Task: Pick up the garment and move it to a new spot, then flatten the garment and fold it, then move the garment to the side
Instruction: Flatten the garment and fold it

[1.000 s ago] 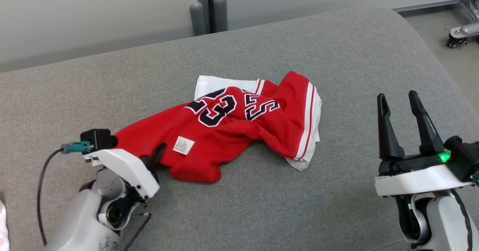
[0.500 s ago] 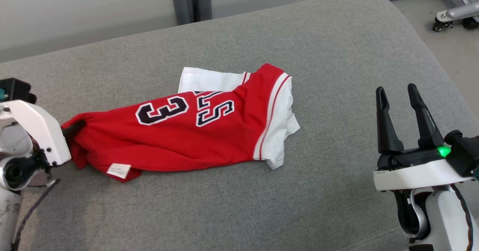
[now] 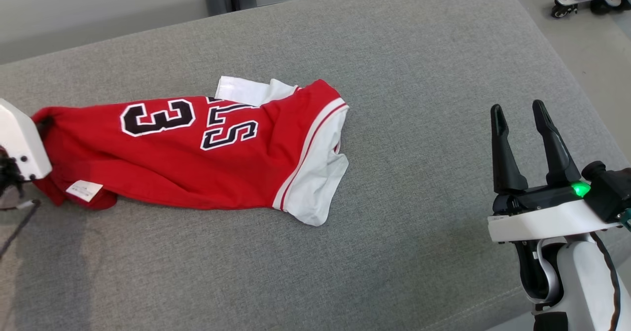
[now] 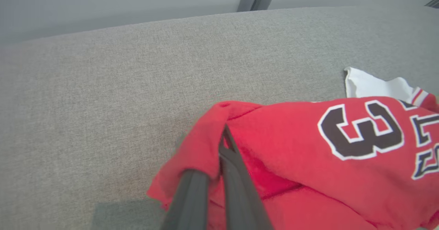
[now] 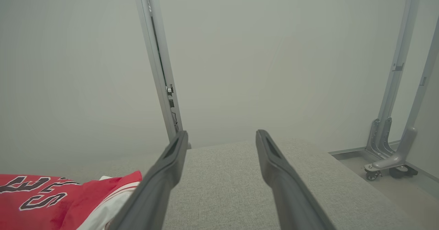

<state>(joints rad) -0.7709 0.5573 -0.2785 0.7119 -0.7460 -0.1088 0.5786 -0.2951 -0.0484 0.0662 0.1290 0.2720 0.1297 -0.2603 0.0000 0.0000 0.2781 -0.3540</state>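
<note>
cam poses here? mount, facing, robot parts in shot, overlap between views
Head: on the head, facing forward and down at the red jersey on the grey cushion; open right pincer lower right, left arm's white housing at left edge.
Left wrist: along the left pincer, shut on the jersey's edge.
Right wrist: along its open fingers, toward the wall.
Shared: all see jersey and cushion.

R gripper (image 5: 222, 133): two long dark grey fingers (image 5: 161, 178) spread wide, nothing btwn them, pointing out over a grey woven-fabric cushion (image 5: 223, 189). Red jersey (image 5: 41, 199) w/ white trim & black lettering lies on the cushion at bottom left. The view's left finger crosses in front of its white edge; contact can't be judged. Behind: pale grey wall (image 5: 274, 51), upright grey metal post (image 5: 156, 69). Far right: grey metal frame on castors (image 5: 391, 161), standing on the floor (image 5: 404, 192).
</note>
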